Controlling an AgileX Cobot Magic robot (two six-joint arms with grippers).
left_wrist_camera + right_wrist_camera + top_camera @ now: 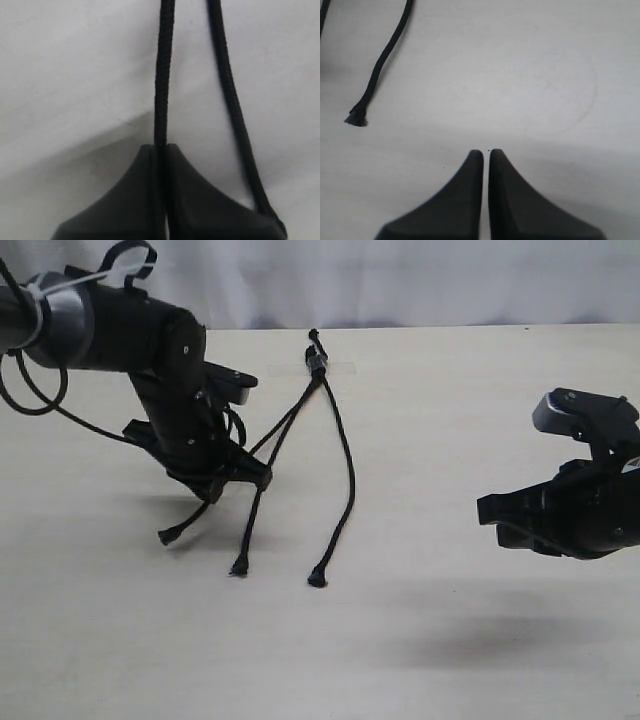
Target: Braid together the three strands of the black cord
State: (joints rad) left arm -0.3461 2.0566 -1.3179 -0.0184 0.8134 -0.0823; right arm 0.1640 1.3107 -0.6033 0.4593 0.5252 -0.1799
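Black matte cord (pixel 352 485) spreads its three thin strands (pixel 239 567), frayed tips nearest, on the pale table (pixel 450 660), where the right tool (pixel 486 152) hangs pressed together and empty while the left tool (pixel 161 146) pinches one leftward strand (pixel 161 100), best carried low across its neighbour (pixel 230 90) without tugging the far bound knot (pixel 318 362).

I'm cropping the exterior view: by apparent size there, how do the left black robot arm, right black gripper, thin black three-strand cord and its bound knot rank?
1. left black robot arm
2-3. thin black three-strand cord and right black gripper: alike in spread; the gripper looks nearer, so unranked
4. bound knot
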